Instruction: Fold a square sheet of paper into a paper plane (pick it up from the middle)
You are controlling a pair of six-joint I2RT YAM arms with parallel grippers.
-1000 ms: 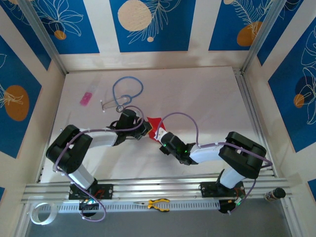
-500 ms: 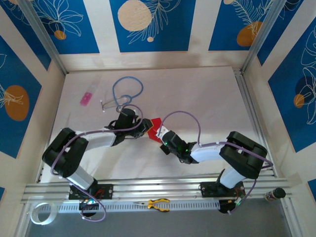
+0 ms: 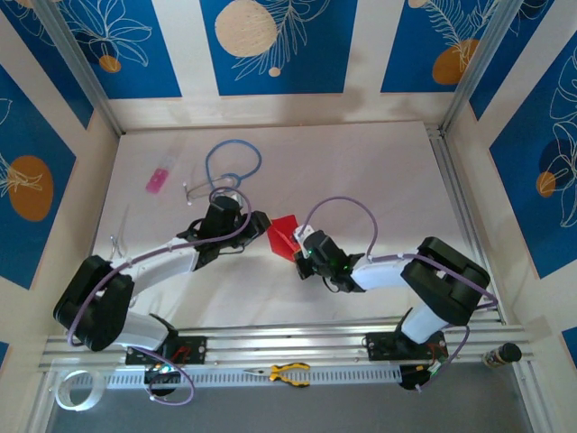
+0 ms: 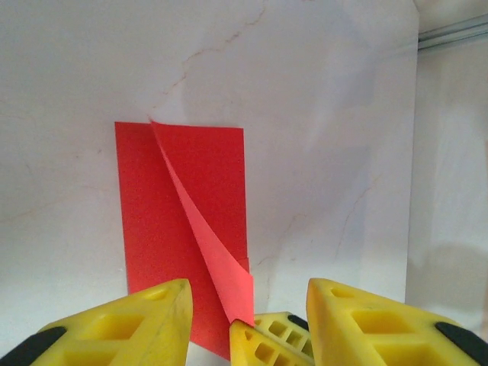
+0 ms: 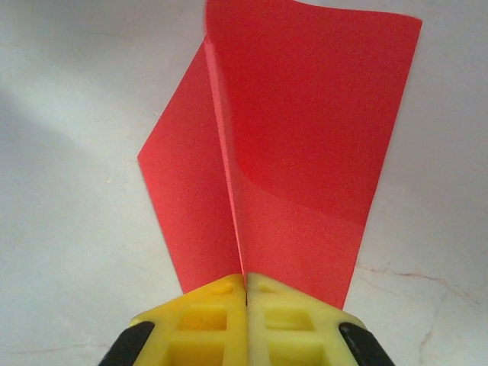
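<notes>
**Red Sheet Clamped at Frame Centre**

The right gripper is clamping the square sheet of paper, which is thin, matte red and creased, with one flap lifting. The sheet is lying mid-frame in the top view. The left gripper is standing with jaws apart, holding nothing. The white veined table is lying bare above the sheet. Yellow fingers are hiding the sheet's lower edge.

pink item: small rectangle, flat on the table's far left part
blue tube: curled in a loop near the pink item, metal ends at its near side
table: white, faintly veined
pliers: yellow-handled, lying on the front rail
walls: blue panels with white leaf drawings and orange discs
</notes>
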